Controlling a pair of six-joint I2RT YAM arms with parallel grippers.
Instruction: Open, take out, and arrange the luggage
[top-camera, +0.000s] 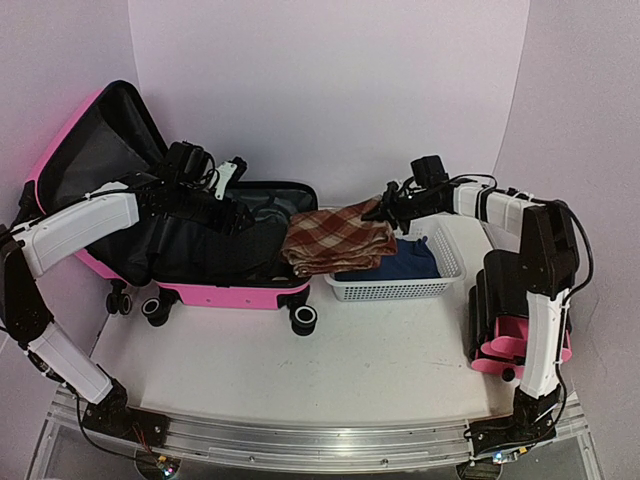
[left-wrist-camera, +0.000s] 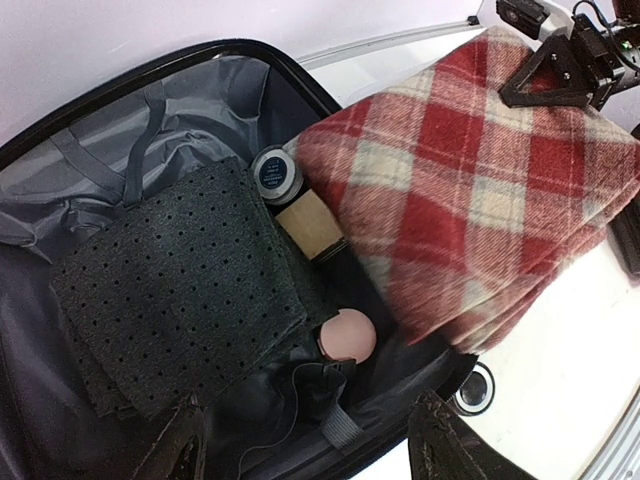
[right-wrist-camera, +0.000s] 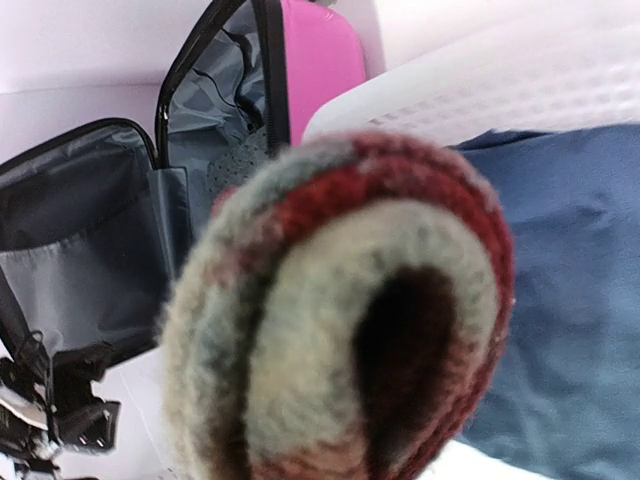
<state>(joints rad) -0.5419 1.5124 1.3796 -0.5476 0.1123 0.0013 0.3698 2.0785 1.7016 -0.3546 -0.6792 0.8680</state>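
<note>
Luggage (top-camera: 232, 293): hot-pink hard shell, lying open at the left of the desk (top-camera: 350, 370), lid raised and tilted back to the left. Contents seen: dark perforated cloth (left-wrist-camera: 180, 290), dark-capped jar (left-wrist-camera: 277, 172), wooden block (left-wrist-camera: 310, 228), round pink item (left-wrist-camera: 347, 335). Red plaid blanket (top-camera: 335, 240): folded, bridging the case's right edge and the white basket (top-camera: 445, 285), which holds blue cloth (top-camera: 412, 262). Left jaws: apart, empty, above the case interior. Right jaws: clamped on the blanket's edge.
</note>
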